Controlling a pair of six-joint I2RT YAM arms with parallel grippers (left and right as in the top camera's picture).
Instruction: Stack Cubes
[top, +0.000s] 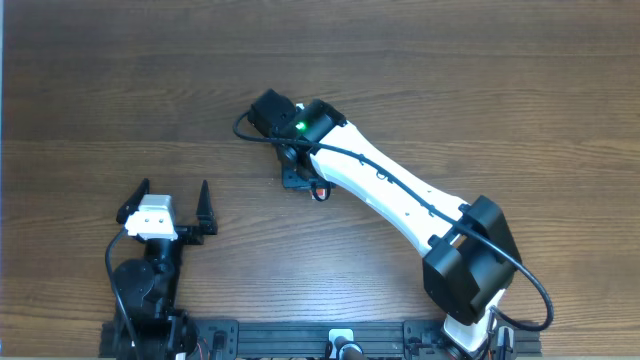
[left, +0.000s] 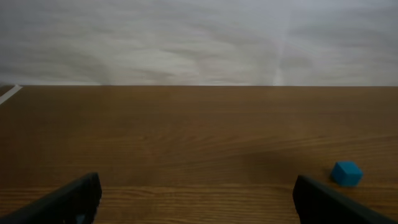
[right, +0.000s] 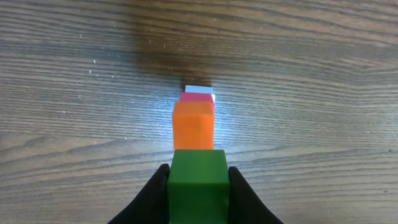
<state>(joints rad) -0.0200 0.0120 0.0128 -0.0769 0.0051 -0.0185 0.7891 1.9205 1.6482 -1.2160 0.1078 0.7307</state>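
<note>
The green cube (right: 199, 186) is held between the two fingers of the right gripper (right: 198, 176), which are closed just enough to squeeze its sides. It is hung right over a little tower on the table (top: 500, 80). The tower is made of an orange cube (right: 193, 127) on top, a pink cube (right: 198, 98) under it, and a pale blue cube (right: 200, 91) at the bottom. Whether the green cube is touching the orange one cannot be told. The step in hand seems to be the putting of the green cube on the tower. Next, it should be lined up square with the orange one, set down softly, and only then let go, or the tower could be knocked over. The left gripper (top: 172, 205) is spread wide open with nothing in it, near its own base. One more blue cube (left: 346, 173) is seen on the table, well apart from it, so it may be stacked last
</note>
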